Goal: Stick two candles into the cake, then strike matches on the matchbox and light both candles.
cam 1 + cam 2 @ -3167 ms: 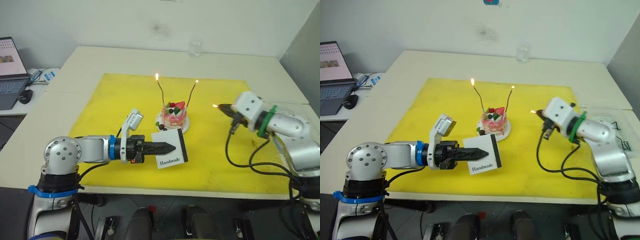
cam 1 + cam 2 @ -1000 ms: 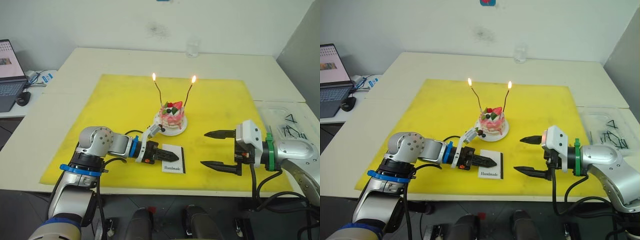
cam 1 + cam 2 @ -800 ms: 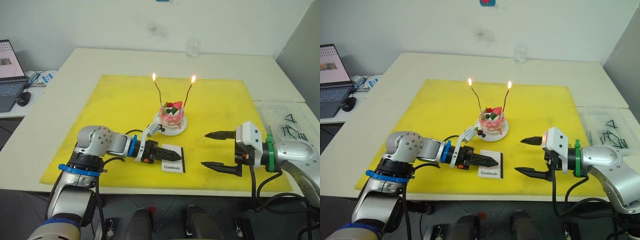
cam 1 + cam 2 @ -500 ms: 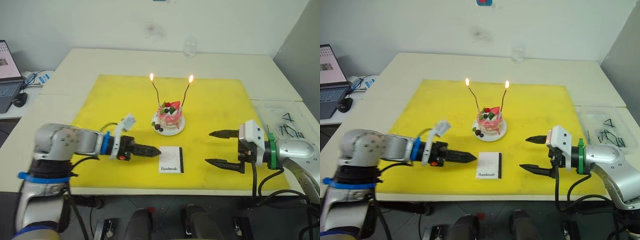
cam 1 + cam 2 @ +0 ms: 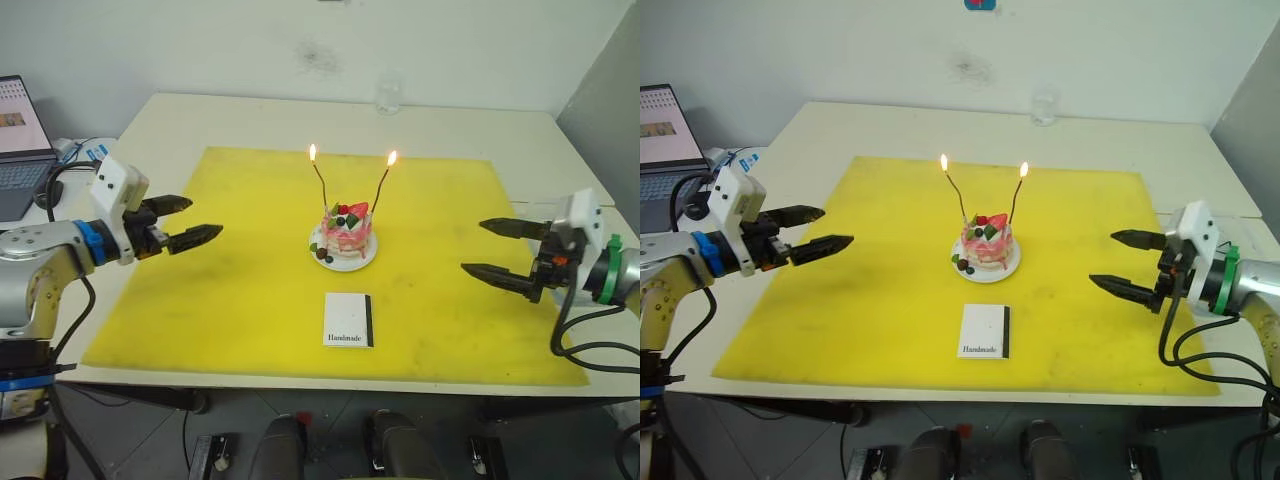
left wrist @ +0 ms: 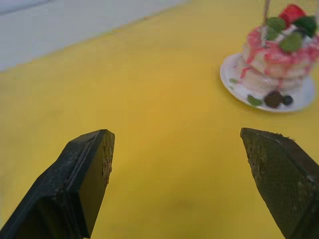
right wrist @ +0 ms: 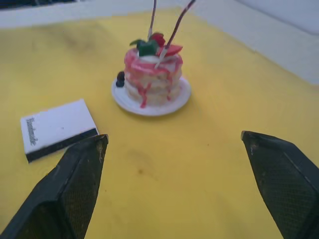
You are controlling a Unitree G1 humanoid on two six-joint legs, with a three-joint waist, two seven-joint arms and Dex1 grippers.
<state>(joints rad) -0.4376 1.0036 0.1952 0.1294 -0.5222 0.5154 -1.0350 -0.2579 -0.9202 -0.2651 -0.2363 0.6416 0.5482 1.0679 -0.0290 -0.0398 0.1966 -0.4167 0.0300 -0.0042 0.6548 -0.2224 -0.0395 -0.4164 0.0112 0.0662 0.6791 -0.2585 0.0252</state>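
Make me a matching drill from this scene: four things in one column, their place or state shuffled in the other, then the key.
Things:
1. candles
2. matchbox
3. left gripper
4. glass

Place or state:
A. lying flat on the yellow mat, in front of the cake
B. standing at the far edge of the table
C. both lit, stuck upright in the cake
D. jaws open, holding nothing, over the mat's left part

Pairs: 1-C, 2-A, 3-D, 4-B
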